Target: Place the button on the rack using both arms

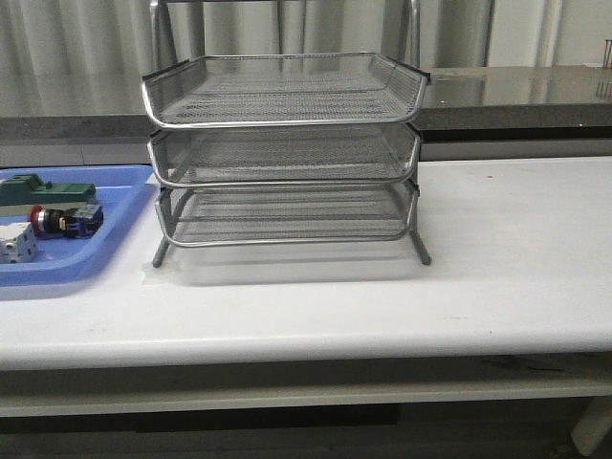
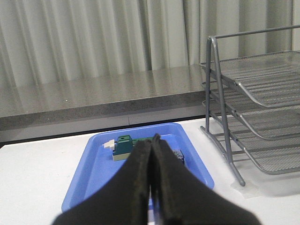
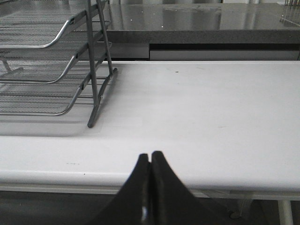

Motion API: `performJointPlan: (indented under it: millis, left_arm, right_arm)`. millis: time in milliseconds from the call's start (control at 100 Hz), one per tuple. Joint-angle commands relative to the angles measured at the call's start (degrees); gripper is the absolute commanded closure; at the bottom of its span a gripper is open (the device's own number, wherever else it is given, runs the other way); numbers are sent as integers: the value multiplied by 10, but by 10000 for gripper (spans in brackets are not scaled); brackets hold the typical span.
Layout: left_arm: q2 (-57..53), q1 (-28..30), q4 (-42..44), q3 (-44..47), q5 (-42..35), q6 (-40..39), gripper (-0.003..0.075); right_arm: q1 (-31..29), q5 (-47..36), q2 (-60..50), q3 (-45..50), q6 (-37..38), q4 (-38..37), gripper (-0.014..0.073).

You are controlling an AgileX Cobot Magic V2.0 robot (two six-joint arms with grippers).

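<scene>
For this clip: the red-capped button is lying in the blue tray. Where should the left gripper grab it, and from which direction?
Probably across the black and blue body of the button, coming from above. It lies on its side in the blue tray, red cap pointing left in the front view, so the body's long sides are exposed. The green block and white block sit close, so sideways approaches look crowded. The left gripper is shut and must open first.

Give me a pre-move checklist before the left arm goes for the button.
1. Button lying in the blue tray, in reach of sight: ok.
2. Left gripper open for a grasp: not ok, shut.
3. Right gripper holding nothing, shut: ok.
4. Rack standing upright on the table, trays free of objects: ok.
5. White block and green block crowd the button: cannot tell whether they touch it.
</scene>
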Motion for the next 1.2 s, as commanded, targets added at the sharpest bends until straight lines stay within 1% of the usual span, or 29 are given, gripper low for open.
performJointPlan:
  millis: [0,670,920,1090,1190]
  left_arm:
    - [-19,0,-6,32,-42,-6,741]
    - [-19,0,-6,32,-42,-6,741]
    - [-19,0,-6,32,-42,-6,741]
    - [-19,0,-6,32,-42,-6,741]
    - [-19,0,-6,32,-42,-6,741]
  right_arm:
    - [-3,-49,-11,-12,0,1,653]
    - [-3,-49,-11,-12,0,1,653]
    - [-3,-107,-11,-17,0,9,653]
    - [-3,-81,-2,-67,0,61,653]
    - [-3,-33,26,-116,0,75,653]
